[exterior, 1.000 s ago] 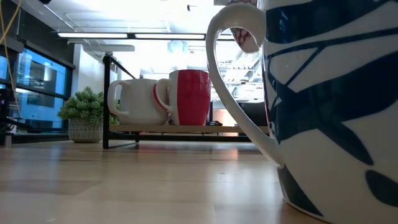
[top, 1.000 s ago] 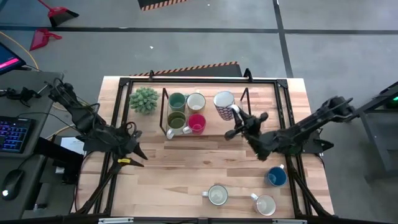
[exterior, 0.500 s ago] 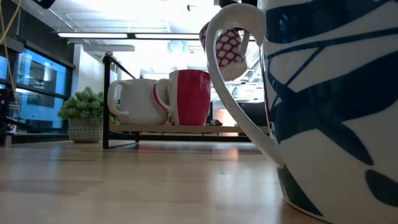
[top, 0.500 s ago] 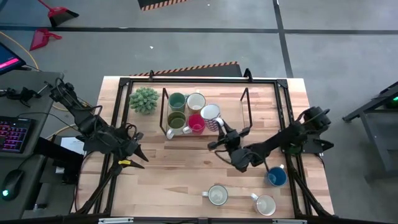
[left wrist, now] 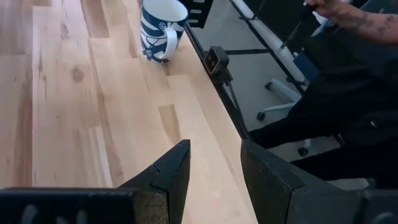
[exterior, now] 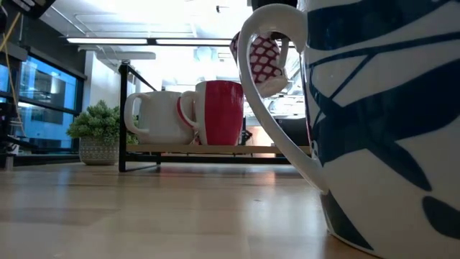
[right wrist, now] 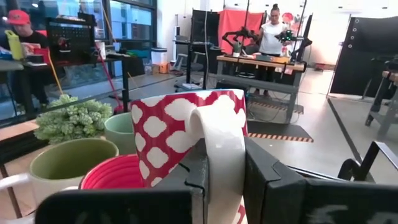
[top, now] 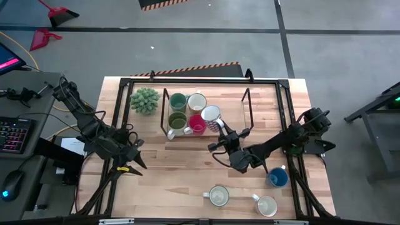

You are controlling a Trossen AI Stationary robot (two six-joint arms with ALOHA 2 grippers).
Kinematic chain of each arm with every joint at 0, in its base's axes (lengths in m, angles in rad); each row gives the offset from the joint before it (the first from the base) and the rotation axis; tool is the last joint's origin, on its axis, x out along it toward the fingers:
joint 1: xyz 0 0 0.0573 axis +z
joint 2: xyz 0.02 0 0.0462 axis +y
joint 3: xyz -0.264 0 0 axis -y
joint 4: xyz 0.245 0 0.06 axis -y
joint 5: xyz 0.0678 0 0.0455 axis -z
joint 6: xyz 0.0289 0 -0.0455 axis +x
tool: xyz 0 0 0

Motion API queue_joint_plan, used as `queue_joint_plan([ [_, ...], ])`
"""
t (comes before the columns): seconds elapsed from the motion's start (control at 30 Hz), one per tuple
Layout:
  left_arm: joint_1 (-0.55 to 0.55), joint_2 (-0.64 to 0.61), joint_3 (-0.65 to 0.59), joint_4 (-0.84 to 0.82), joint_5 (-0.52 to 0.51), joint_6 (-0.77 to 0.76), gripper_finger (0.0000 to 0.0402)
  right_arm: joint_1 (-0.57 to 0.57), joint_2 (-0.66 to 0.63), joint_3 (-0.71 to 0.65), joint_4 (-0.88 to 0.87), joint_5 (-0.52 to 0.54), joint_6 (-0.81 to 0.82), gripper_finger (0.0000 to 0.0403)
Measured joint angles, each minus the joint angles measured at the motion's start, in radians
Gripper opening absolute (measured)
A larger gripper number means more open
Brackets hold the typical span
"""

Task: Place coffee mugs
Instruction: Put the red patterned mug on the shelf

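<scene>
Right gripper (top: pixel 220 132) fingers clamp the red-patterned mug (top: pixel 211 115) by its handle, held just beside the red mug (top: pixel 198 124); left gripper (top: pixel 132 159) waits well away, fingers parted, empty.

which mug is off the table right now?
The red-and-white patterned mug. The right gripper is shut on its handle and holds it in the air beside the red mug on the rack; every other mug rests on a surface.
</scene>
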Motion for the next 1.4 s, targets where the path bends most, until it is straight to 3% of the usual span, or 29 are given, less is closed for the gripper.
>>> queue_joint_plan([
  [0.33,0.000,-0.007,0.000,0.000,0.024,-0.049,0.0131,0.004,0.000,-0.001,-0.176,-0.003,0.138,0.0029],
  [0.9,0.003,-0.030,0.001,0.000,0.022,-0.094,0.0131,-0.015,0.000,-0.001,-0.769,-0.004,0.901,0.0029],
  [1.1,0.003,-0.043,0.001,-0.001,0.019,-0.097,0.0131,-0.020,0.000,-0.001,-0.828,-0.003,0.986,0.0029],
  [1.27,0.003,-0.047,0.001,0.005,0.019,-0.103,0.0131,-0.039,0.000,-0.001,-0.998,-0.003,1.211,0.0029],
  [1.4,0.003,-0.047,0.001,0.005,0.018,-0.120,0.0131,-0.047,0.000,-0.002,-1.025,-0.027,1.268,0.0029],
])
